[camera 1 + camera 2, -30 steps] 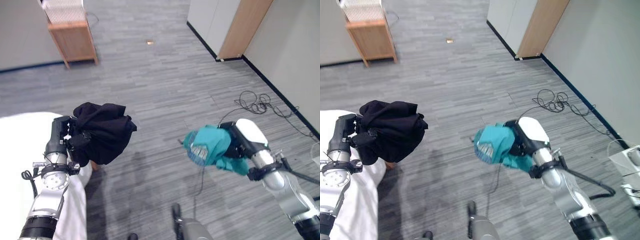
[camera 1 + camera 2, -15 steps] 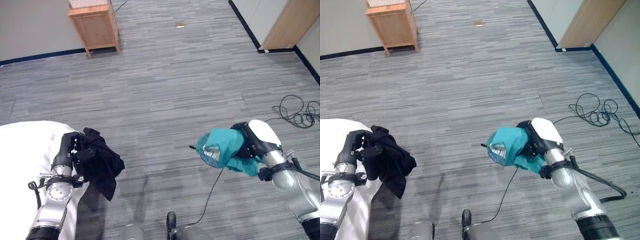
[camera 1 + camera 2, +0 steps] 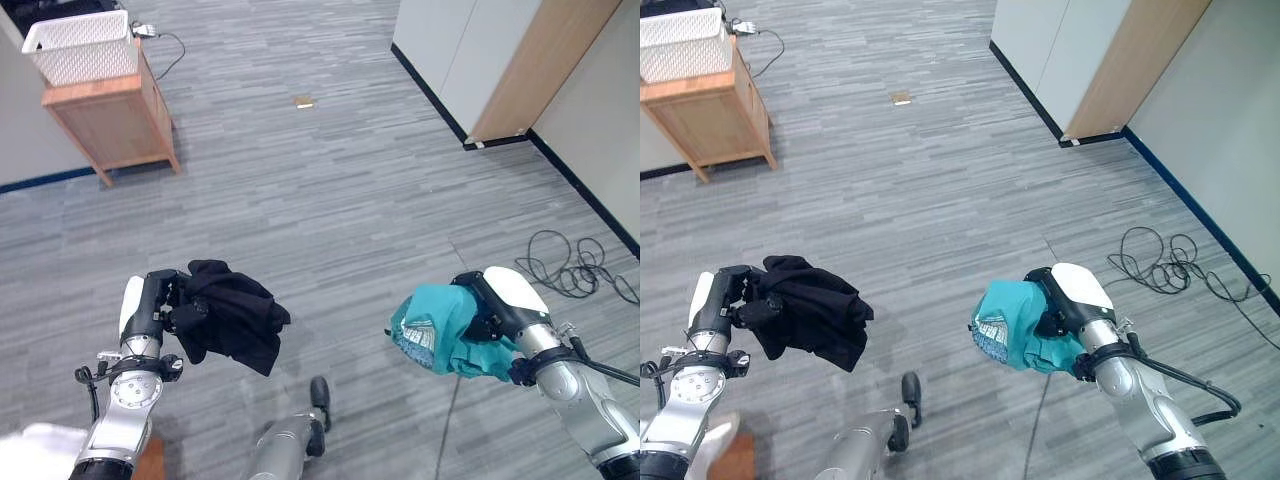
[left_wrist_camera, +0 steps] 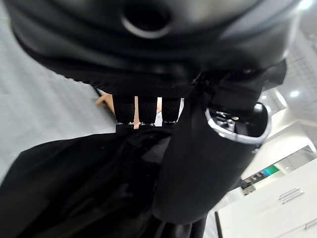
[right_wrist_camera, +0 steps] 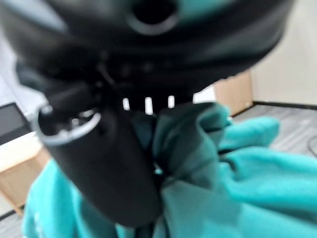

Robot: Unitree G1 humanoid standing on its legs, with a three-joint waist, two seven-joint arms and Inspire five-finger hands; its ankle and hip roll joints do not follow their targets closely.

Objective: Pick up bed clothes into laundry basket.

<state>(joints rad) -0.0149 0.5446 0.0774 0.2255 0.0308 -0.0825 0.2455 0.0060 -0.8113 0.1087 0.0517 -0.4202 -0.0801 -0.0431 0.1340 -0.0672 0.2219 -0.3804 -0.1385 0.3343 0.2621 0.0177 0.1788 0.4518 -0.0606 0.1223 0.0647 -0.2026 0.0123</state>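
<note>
Far left of the wooden door (image 3: 535, 65), 1 white laundry basket (image 3: 80, 46) sits atop 1 wooden cabinet (image 3: 112, 122), its top corner cut off at the frame edge. Nearer, 2 garments hang above the grey floor (image 3: 330, 200): 1 black garment (image 3: 232, 326) clutched in the left hand (image 3: 160, 305), and 1 teal garment (image 3: 445, 330) bunched in the right hand (image 3: 483, 310). Each wrist view shows thumb and fingers (image 4: 148, 106) curled into cloth, which the head views hide. Right of the door, 1 tangled cable (image 3: 565, 270) lies loose.
</note>
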